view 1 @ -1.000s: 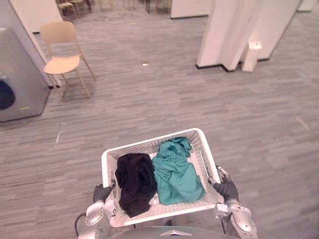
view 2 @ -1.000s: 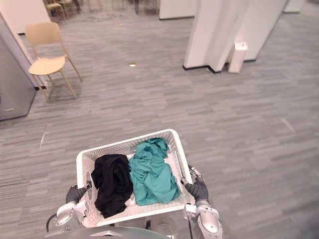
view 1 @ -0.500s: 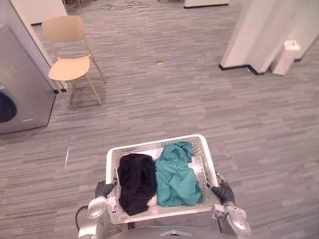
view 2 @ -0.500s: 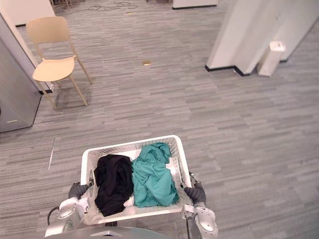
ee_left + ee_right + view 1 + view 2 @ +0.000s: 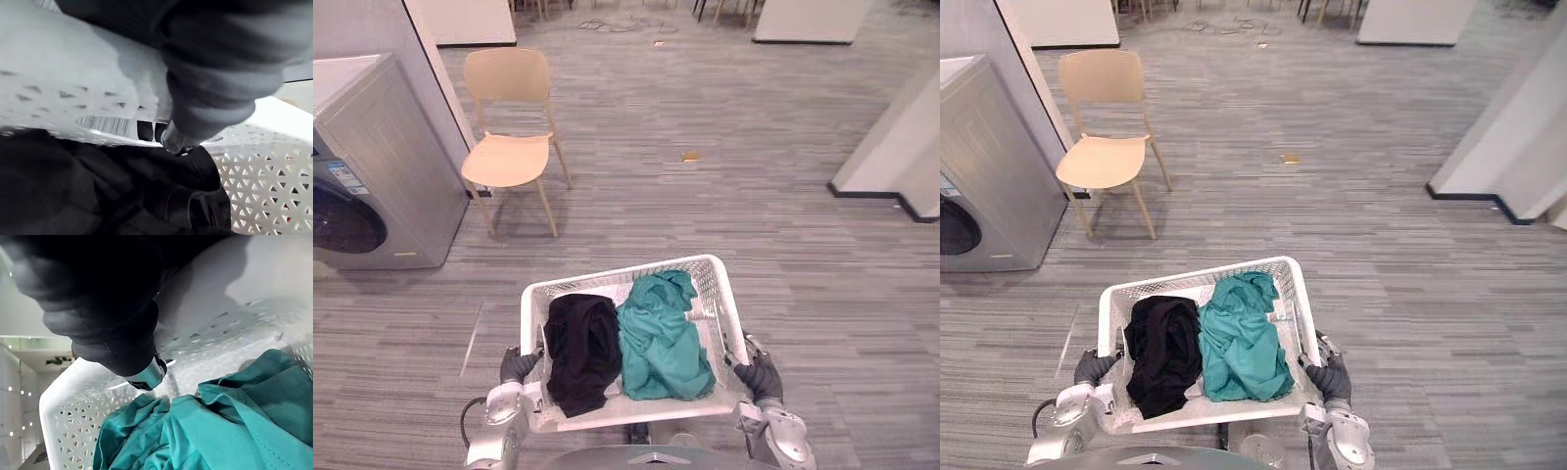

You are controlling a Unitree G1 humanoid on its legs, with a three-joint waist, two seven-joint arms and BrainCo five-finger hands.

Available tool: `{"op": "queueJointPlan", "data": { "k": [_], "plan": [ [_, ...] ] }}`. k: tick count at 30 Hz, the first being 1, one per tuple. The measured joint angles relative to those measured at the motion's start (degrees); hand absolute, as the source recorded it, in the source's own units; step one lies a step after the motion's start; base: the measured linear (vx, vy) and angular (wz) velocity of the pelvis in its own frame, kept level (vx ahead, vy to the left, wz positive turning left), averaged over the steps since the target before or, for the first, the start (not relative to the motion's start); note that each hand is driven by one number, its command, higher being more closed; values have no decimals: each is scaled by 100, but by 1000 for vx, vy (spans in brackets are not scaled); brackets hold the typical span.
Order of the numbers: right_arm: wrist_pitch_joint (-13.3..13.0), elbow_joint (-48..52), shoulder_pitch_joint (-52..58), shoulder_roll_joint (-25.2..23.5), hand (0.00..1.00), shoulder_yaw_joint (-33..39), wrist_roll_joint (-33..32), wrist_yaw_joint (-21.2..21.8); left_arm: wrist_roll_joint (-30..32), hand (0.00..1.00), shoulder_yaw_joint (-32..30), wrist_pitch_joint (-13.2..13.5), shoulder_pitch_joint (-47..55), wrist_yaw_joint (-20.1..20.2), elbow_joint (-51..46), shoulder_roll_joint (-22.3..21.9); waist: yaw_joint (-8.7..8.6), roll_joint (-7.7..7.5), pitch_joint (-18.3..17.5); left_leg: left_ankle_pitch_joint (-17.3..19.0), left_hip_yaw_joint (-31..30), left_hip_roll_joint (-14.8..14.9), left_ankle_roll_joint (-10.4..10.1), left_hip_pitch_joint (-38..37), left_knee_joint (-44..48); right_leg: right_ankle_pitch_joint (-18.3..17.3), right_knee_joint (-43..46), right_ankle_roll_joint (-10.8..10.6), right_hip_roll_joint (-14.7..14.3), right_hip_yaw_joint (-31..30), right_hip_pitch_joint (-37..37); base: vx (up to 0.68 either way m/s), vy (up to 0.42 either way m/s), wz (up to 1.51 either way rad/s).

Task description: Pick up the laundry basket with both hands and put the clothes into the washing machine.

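Laundry basket hangs between our two hands above the grey floor, a black garment lying in its left half and a teal garment touching it on the right. Our left hand hooks curled fingers through the left wall's handle slot, and our right hand grips the right wall likewise. We see the washing machine well apart, ahead to the left, beside a beige chair.

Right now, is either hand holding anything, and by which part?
Both hold the white laundry basket: the left hand grips the handle on its left side, the right hand the handle on its right side.
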State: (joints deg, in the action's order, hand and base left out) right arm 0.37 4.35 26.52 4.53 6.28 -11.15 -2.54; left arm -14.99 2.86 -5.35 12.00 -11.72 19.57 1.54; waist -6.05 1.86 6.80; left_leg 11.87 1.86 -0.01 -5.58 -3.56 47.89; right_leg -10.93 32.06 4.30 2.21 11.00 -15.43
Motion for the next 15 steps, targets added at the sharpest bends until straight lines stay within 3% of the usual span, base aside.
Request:
{"op": "queueJointPlan", "data": {
  "k": [1, 2, 3, 5, 7, 8, 9, 10, 11, 13, 14, 15],
  "plan": [
    [0, 25, 1, 70, 100, -45, -11, -22, -14, 100, -12, 2, 58, 0, -7, -32, 53, 105, 68, -866, 168, 340, -265, 610, 1452, -225, -101, 39, -131, 27, 400, 708, -55, -1],
    [11, 24, 4, 62, 100, -67, -10, -42, -61, 100, -22, 2, 77, 0, -13, -33, 142, 136, 86, -1048, 319, 595, -168, 988, 2343, -423, -164, 109, -225, -56, 698, 802, -22, -30],
    [14, 23, 34, 62, 100, -120, -9, -72, -71, 100, -51, 7, 167, 0, -16, -27, 263, 128, 101, -934, 548, 939, 142, 1401, 3105, -670, -354, 85, -271, -171, 1194, 557, -11, -37],
    [13, 24, 33, 83, 100, -166, 0, -135, -78, 100, -56, 31, 232, 0, -40, -25, 342, 110, 102, -743, 839, 1181, 424, 1696, 3021, -803, -569, 36, -250, -344, 1577, 494, 14, -33],
    [9, 28, -20, 102, 100, -178, 0, -166, -100, 100, -73, 89, 234, -1, -165, -22, 567, 65, 63, -414, 1291, 1371, 530, 2133, 1757, -917, -873, -112, -37, -625, 1917, 568, 129, -75],
    [6, 65, -137, 104, 100, -188, 2, -168, -137, 100, -113, 137, 222, -5, -191, -36, 638, 50, 56, -314, 1502, 1430, 540, 2255, 352, -1014, -983, -250, 136, -846, 2062, 405, 136, -76],
    [7, 70, -157, 107, 100, -194, 3, -168, -161, 100, -127, 145, 225, -7, -192, -47, 644, 44, 52, -314, 1553, 1452, 543, 2252, 37, -1035, -999, -301, 174, -891, 2090, 465, 175, -72],
    [7, 71, -211, 142, 100, -236, 10, -175, -180, 100, -203, 147, 239, -10, -197, -100, 639, 21, 31, -387, 1633, 1455, 472, 2176, -1291, -1088, -1106, -499, 329, -1024, 2303, 651, 294, -57],
    [5, 65, -214, 192, 100, -245, 14, -173, -179, 100, -249, 145, 275, -10, -200, -120, 653, -38, -50, -642, 1542, 1338, 439, 2086, -2598, -1184, -1215, -705, 509, -1178, 2473, 792, 384, -63],
    [-46, -88, -258, 283, 100, -200, 24, -167, -180, 100, -215, 144, 298, -10, -176, -142, 634, -105, -220, -1062, 1094, 1107, 294, 2186, -3496, -1345, -1226, -1050, 781, -1498, 2584, 764, 496, -60],
    [-43, -367, -347, 271, 100, -147, 28, -163, -176, 100, -178, 142, 275, -11, -39, -145, 653, -181, -416, -1946, 921, 869, 1, 2268, -3354, -1389, -1174, -1214, 1015, -1873, 2638, 715, 549, -47],
    [-16, -639, -459, 169, 100, -151, 33, -158, -165, 100, -203, 121, 273, -29, 59, -83, 569, -409, -548, -1797, 995, 648, -36, 2322, -3122, -1321, -1097, -1299, 1278, -2032, 2641, 734, 579, -17]
  ]
}}
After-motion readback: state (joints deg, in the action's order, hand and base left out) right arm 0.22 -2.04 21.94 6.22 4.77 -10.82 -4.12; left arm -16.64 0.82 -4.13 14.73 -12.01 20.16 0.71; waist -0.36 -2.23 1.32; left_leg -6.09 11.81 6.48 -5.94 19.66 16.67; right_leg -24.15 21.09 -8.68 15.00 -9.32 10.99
